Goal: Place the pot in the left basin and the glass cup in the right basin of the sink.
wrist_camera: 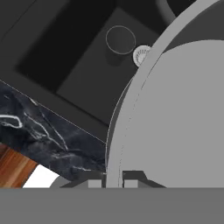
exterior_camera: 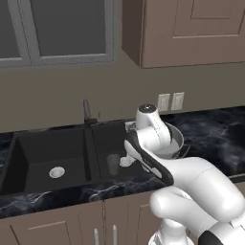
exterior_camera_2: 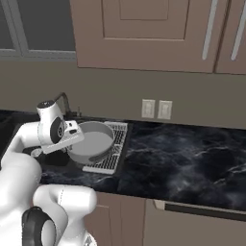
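Note:
My gripper (wrist_camera: 113, 181) is shut on the rim of the grey metal pot (wrist_camera: 175, 113), which hangs a little above the white wire rack (exterior_camera_2: 108, 161) at the right end of the black sink (exterior_camera: 72, 189). In the right base view the pot (exterior_camera_2: 93, 144) sits tilted beside the hand (exterior_camera_2: 72, 137); in the left base view my arm covers most of the pot (exterior_camera: 176, 136). The glass cup (exterior_camera: 113, 164) stands upright in the right basin (exterior_camera: 107, 139), next to its drain (exterior_camera: 127, 161). In the hand view the glass cup (wrist_camera: 120, 39) lies to the left of the pot's edge. The left basin (exterior_camera: 43, 153) holds nothing.
A dark faucet (exterior_camera: 87, 112) rises behind the divider between the basins. Dark marble counter (exterior_camera_2: 192, 153) stretches to the right of the sink, with two wall outlets (exterior_camera_2: 156, 109) above it. Upper cabinets (exterior_camera_2: 144, 33) hang overhead.

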{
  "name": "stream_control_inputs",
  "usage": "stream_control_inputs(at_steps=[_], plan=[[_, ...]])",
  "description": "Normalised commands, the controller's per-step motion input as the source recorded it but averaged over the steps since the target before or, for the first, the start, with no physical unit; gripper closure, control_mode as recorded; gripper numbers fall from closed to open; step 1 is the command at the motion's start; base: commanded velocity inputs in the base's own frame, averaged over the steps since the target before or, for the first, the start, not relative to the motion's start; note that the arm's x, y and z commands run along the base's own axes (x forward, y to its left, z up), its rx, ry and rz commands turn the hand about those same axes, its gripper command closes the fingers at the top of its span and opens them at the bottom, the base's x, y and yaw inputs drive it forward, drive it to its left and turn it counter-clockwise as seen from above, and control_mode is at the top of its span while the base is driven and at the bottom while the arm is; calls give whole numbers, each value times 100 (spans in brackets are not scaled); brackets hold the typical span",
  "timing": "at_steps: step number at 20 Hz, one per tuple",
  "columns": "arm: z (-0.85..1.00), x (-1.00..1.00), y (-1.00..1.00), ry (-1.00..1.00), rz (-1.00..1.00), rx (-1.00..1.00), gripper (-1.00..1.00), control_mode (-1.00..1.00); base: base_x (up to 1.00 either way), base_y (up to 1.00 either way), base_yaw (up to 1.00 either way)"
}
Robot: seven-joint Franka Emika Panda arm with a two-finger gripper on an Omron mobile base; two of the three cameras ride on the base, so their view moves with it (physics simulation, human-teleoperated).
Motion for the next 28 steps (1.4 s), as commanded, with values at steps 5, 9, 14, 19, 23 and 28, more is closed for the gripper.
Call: stream_control_inputs(at_steps=[5, 9, 14, 19, 23, 28], plan=[[0, 0, 0, 0, 0, 0, 100, 100, -4, 67, 0], [0, 0, 0, 0, 0, 0, 100, 100, 0, 55, 0], [0, 0, 0, 0, 0, 0, 100, 100, 0, 53, 0], [0, 0, 0, 0, 0, 0, 100, 100, 0, 56, 0], [0, 0, 0, 0, 0, 0, 100, 100, 0, 55, 0], [0, 0, 0, 0, 0, 0, 100, 100, 0, 47, 0]])
